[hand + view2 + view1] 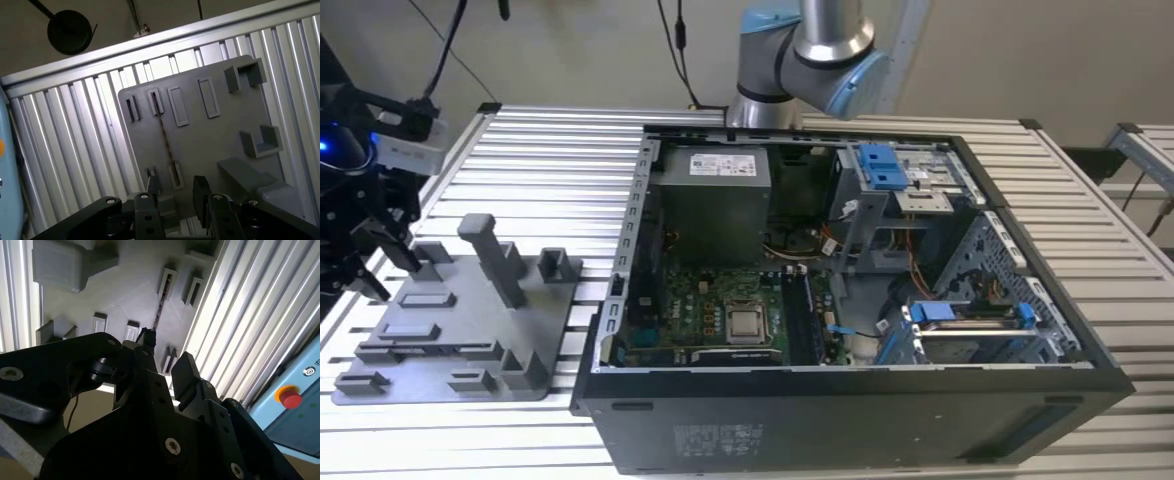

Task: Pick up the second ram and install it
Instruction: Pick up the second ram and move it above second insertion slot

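At the exterior view's left, the gripper point(380, 262) hangs over the grey tray point(454, 385), well apart from the open computer case point(854, 425) that takes up the middle and right. In the first wrist view the two black fingers point(152, 184) stand moderately apart with nothing between them, the gripper point(176, 188) poised above one end of the second ram point(163, 131). The stick stands on edge in the tray's slotted holders, seen as a thin dark line with a brownish edge. The second wrist view shows the same strip point(158, 310) running away from the fingertips. By its look it should be light and stiff but fragile: a thin board with chips on its faces and contacts along one long edge. It is probably best pinched across the two flat faces near the middle of the upper edge, squarely, so it does not twist or slip. Seen edge-on, its faces, sticker and notch are hidden, and I cannot tell how high the fingers sit above it. Inside the case, the area beside the processor socket point(747, 323) can be made out.
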### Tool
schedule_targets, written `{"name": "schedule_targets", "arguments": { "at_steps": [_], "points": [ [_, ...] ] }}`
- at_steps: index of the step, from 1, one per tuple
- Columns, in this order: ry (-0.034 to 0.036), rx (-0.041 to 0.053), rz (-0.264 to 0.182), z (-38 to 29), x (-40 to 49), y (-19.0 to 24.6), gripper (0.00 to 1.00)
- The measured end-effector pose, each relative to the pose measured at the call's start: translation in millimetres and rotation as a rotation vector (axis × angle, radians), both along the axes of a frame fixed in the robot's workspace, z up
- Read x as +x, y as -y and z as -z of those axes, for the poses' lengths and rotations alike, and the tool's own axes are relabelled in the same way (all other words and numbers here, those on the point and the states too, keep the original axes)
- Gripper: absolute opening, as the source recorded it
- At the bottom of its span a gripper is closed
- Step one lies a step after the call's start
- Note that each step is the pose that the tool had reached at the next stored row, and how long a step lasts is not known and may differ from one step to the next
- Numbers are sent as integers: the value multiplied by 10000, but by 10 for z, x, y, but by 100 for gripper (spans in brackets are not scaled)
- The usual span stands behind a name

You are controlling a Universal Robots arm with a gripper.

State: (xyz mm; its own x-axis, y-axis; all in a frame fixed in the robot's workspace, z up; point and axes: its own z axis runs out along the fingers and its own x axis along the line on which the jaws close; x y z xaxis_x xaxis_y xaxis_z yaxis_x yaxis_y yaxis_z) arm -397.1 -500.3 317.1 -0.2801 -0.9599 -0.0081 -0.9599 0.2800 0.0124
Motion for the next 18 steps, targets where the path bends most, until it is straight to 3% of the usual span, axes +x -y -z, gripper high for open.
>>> {"name": "schedule_targets", "arguments": {
  "at_steps": [7, 18],
  "points": [
    [0, 0, 0, 37, -13, 0, 42],
    [0, 0, -3, 159, -33, 0, 42]
  ]
}}
